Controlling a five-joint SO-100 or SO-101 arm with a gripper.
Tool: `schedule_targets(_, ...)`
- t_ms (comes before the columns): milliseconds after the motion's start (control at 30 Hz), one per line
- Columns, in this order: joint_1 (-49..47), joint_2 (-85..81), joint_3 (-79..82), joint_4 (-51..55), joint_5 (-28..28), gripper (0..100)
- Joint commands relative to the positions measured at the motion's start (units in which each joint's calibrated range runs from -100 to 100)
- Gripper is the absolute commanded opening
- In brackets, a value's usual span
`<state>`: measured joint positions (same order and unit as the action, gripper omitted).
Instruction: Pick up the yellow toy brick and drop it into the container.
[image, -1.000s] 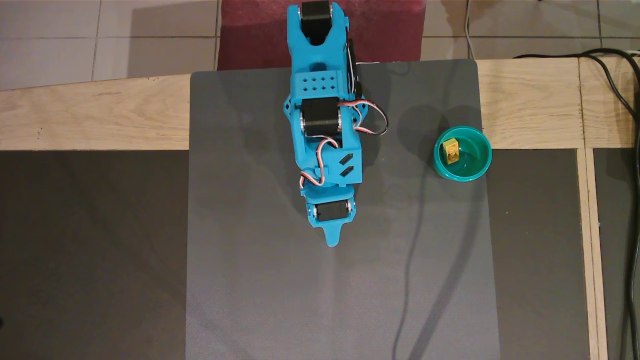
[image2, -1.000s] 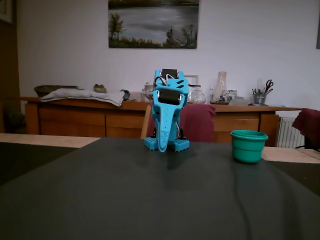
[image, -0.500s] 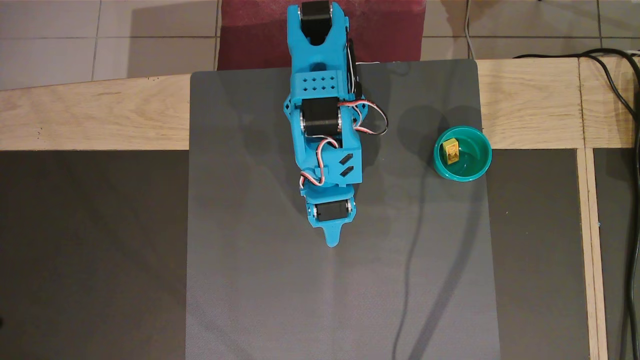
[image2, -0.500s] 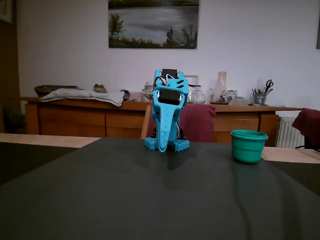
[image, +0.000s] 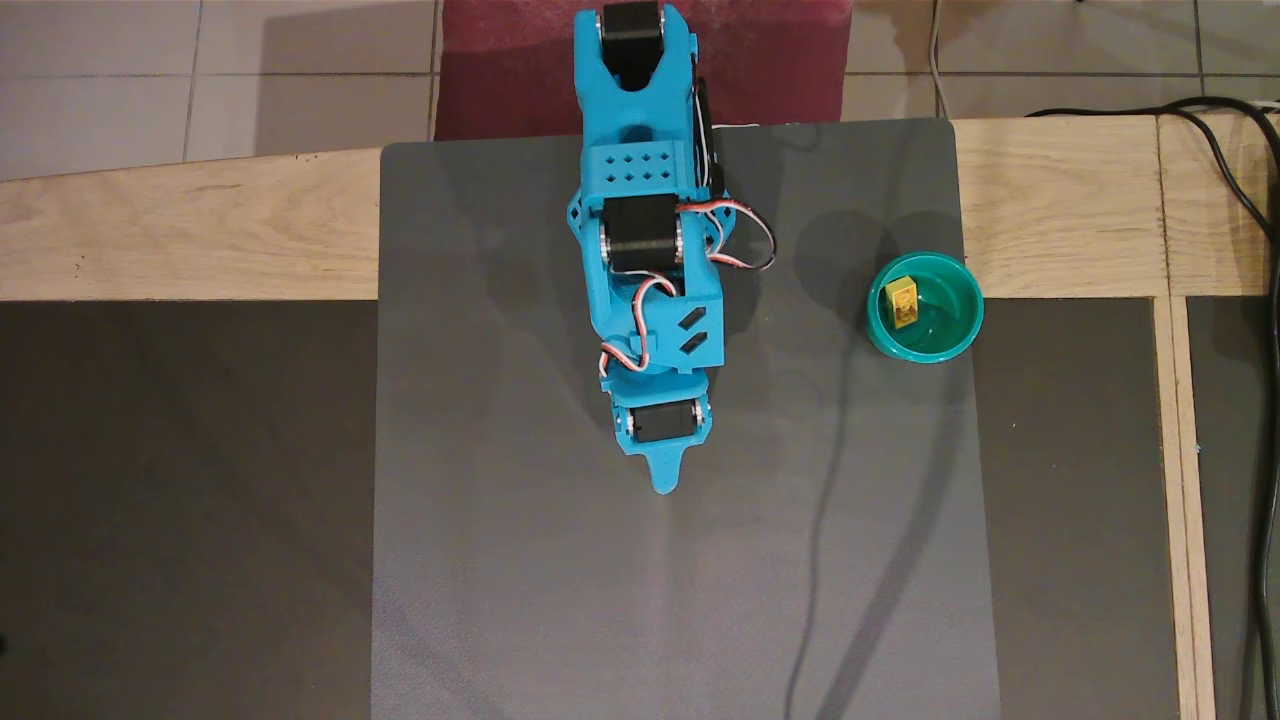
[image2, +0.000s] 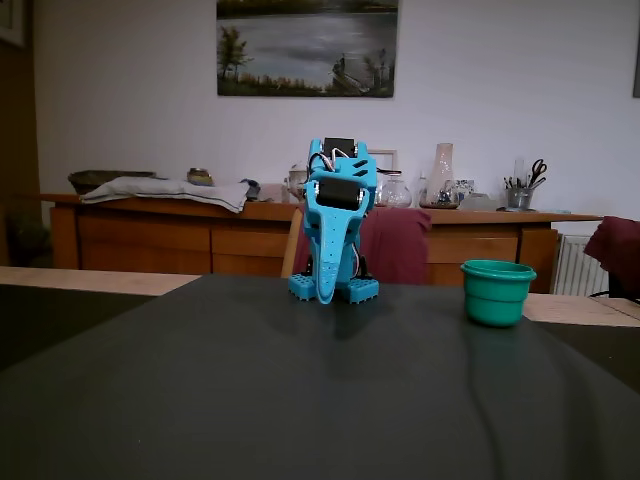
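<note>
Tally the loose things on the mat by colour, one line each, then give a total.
Yellow: 1, the yellow toy brick, lying inside the cup against its left wall in the overhead view.
Teal-green: 1, the container, standing upright at the mat's right edge.
Total: 2. The gripper holds nothing.

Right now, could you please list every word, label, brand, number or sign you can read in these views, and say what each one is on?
None: no readable text shows in either view.
The yellow toy brick in the container carries a small mark, too small to read.
The arm shows no lettering.
</note>
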<state>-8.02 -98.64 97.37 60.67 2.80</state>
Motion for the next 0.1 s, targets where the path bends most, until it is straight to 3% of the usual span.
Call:
schedule_targets(0, 0.2, -0.3, 0.1, -0.7, 0.1, 0)
schedule_targets(67, 0.2, -0.3, 0.1, -0.7, 0.1, 0)
